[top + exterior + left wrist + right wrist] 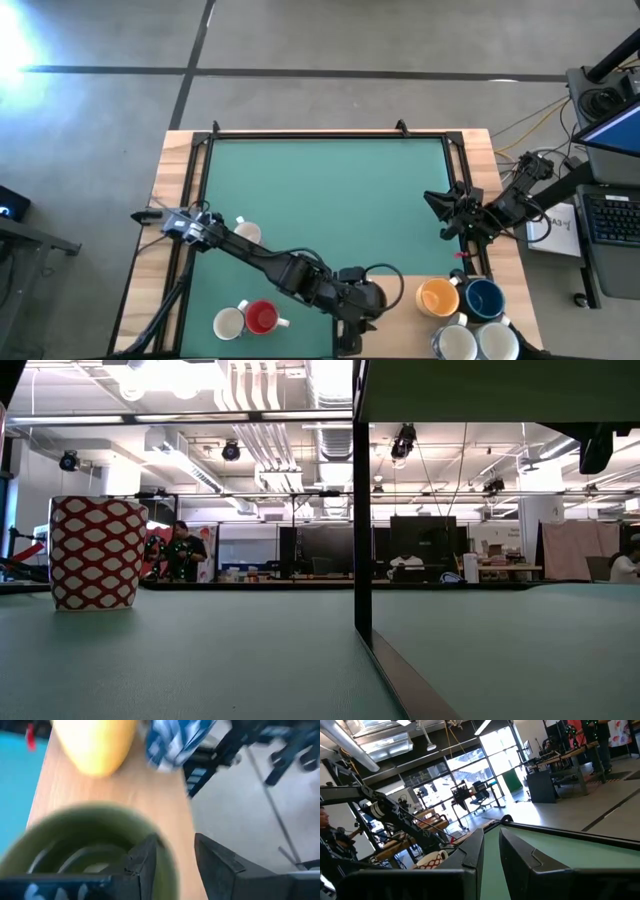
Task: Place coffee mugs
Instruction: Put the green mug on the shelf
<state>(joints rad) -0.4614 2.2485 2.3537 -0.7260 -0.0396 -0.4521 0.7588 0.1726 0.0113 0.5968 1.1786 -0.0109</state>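
Mat [330, 190] teal-green, w/ black frame; table edge [178, 190] light wood. Mugs: red [262, 317] inside, white one [228, 323] beside it, another white [247, 232], orange [438, 297], dark blue [484, 298], two white [478, 342] at the corner. Low view: mug [96, 552] red w/ white lattice pattern. Left wrist view: mug [85, 847] olive-green inside. Arms dark.

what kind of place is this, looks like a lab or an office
Most likely a robotics lab in an open industrial hall: exposed ceiling ducts, rows of desks with monitors, and a second robot arm rig beyond the green table.
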